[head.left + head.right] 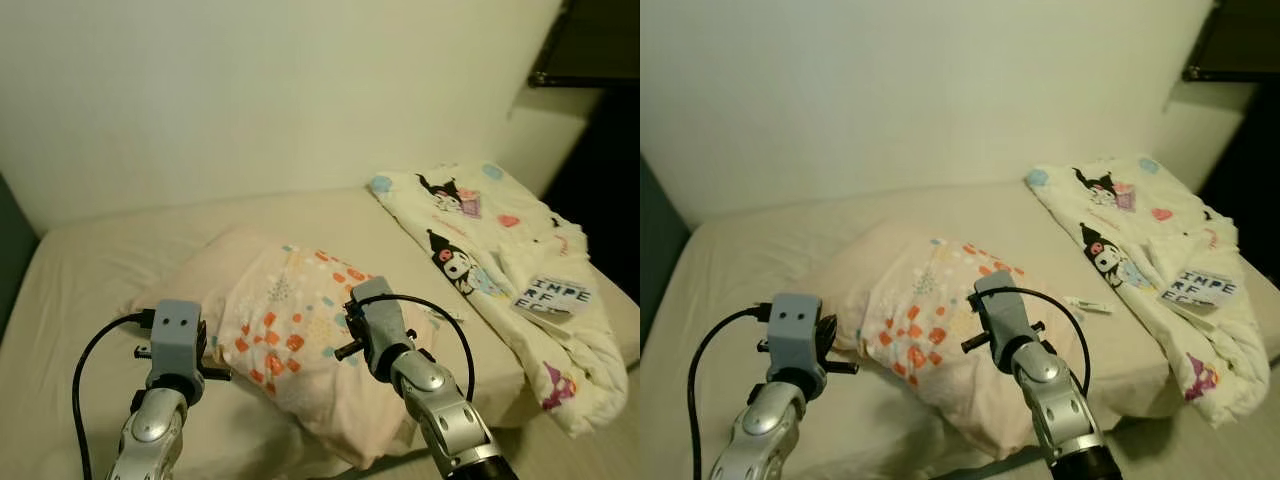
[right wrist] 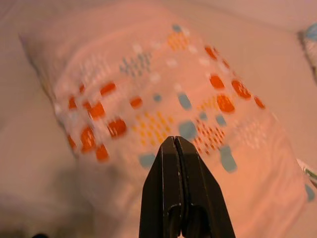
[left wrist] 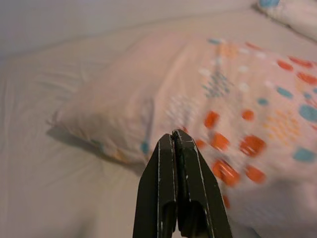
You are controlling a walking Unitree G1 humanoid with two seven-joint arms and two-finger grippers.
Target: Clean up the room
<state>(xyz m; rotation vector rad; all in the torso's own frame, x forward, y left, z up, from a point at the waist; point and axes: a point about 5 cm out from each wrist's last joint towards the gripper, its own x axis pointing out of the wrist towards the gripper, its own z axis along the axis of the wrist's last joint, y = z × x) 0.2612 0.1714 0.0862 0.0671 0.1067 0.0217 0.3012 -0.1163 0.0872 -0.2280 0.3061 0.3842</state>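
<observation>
Wrist views blurred; pillow pattern there smeared, edges soft. Fingertips of both grippers hidden in the head views behind the grey wrist housings; seen plainly from the wrists instead. Dark object at the upper right corner of the room cut off by the frame, not identifiable. Printed letters on the quilt's label partly legible, rest folded under. Small white item (image 1: pixel 1087 304) lying on the bed between pillow and quilt, too small to identify. Left gripper (image 3: pixel 174 136): fingers pressed together, nothing between them, held above the bed (image 1: pixel 100 270) just short of the pillow's near-left edge, pointing forward at it. Left arm raised from the lower left, black cable looping off the wrist. Right gripper (image 2: pixel 174 140): fingers likewise clenched on nothing, poised over the pillow's patterned face, apart from the fabric as far as can be judged. Right arm raised from the lower right, angled inward, cable arching over the wrist. Pillow (image 1: pixel 300 330), pale pink with orange and blue squares, lying diagonally at mid-bed. Cartoon-print quilt (image 1: pixel 500 270), white, bunched along the bed's right side, draped over the edge.
</observation>
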